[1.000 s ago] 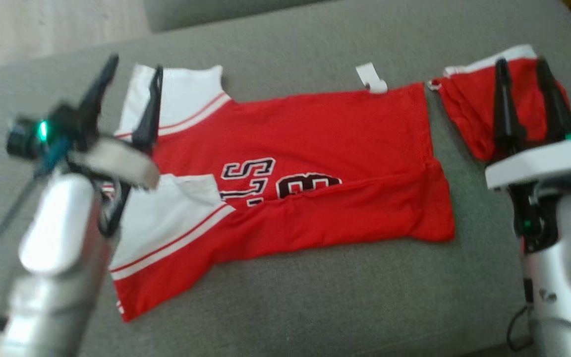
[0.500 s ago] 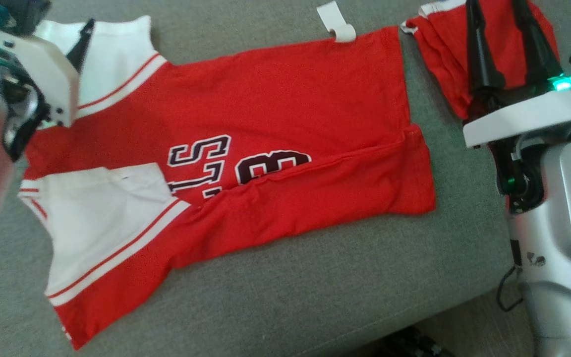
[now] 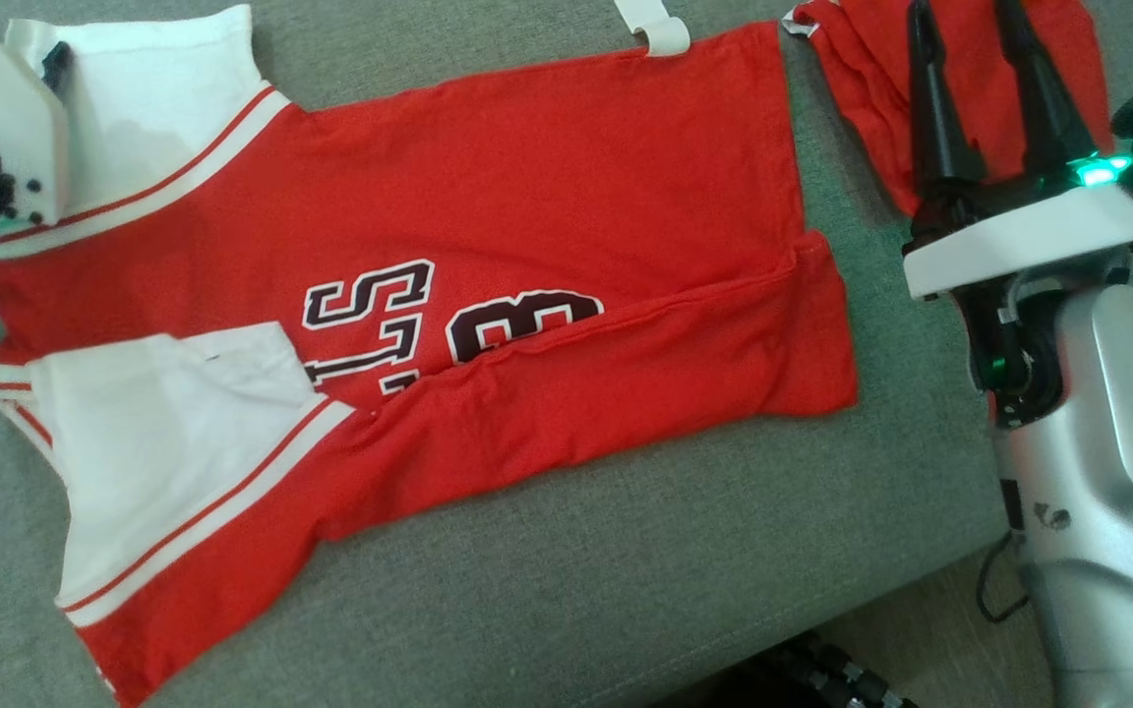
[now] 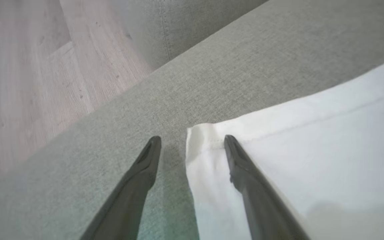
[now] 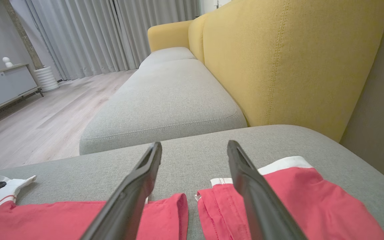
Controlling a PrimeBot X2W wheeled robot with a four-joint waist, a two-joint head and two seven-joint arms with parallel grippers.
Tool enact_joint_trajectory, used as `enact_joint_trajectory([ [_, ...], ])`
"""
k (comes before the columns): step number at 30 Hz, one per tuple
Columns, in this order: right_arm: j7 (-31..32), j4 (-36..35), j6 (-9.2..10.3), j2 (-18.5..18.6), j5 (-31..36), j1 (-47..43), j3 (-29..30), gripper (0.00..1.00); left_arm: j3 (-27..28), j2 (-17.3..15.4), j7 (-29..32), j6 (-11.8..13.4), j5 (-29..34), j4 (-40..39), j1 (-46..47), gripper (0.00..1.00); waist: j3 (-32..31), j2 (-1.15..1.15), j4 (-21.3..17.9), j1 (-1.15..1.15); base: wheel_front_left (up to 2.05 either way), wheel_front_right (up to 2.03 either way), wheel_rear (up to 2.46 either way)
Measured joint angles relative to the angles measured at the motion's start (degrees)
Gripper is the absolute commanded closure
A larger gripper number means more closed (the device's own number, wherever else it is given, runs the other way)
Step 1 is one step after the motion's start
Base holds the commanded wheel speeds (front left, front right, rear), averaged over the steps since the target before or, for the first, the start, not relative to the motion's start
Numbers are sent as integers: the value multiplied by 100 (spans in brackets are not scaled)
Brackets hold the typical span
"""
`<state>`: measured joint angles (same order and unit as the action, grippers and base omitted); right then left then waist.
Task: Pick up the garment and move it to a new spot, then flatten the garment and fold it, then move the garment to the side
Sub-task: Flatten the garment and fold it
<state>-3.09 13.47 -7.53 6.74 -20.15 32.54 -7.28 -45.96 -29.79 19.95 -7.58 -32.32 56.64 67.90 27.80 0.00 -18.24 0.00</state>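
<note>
**Both grippers open, and only one is lined up on the jersey. Here's what I'd worry about**

The garment (image 3: 547,197), a red jersey with white sleeves, lies spread across the middle of the grey cushion (image 3: 626,590). Its near side is already flapped over on a diagonal and covers part of the lettering (image 3: 448,324). So it's flattened-ish and the folding has begun.

The left gripper (image 4: 192,141) sits at the cushion's far left corner with its fingers spread and nothing in them. They straddle the white sleeve (image 3: 163,88) right at its corner, with one finger over cloth and the other over bare cushion. If it closes like that, I reckon it catches just a sliver of hem and the sleeve slips out on the lift, or it pinches the upholstery instead.

The right gripper (image 5: 194,145) is also wide open and empty. But it hovers over a second red piece (image 3: 857,88) at the far right corner, just beside the jersey's hem and not touching it. I can't tell if it belongs to the same set. The risk is that it grabs that piece instead of the jersey.

If only one side lifts, the flap probably falls open and the fold goes crooked. The near edge of the cushion isn't far off either, so a sloppy drag could pull cloth over it.
</note>
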Motion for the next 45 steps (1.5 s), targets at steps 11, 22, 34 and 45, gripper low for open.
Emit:
enact_joint_trajectory([
  [11,86,31,0,215,5,118,-83,0,-130,189,291,0,-1057,-286,-60,100,-62,0,191,0,0,0,0],
  [22,442,365,0,837,-307,121,-408,0,-197,557,-1488,1,-1003,-726,-267,100,-608,0,841,0,0,0,0],
  [34,1079,1578,0,1372,-566,124,-598,0,-347,634,-2103,212,-954,-2176,-1124,100,-1080,0,1880,-1,0,0,0],
  [45,1475,3222,0,1477,-342,938,-469,0,-586,500,-1789,360,-955,-3366,-1418,100,-796,0,2312,1,0,0,0],
])
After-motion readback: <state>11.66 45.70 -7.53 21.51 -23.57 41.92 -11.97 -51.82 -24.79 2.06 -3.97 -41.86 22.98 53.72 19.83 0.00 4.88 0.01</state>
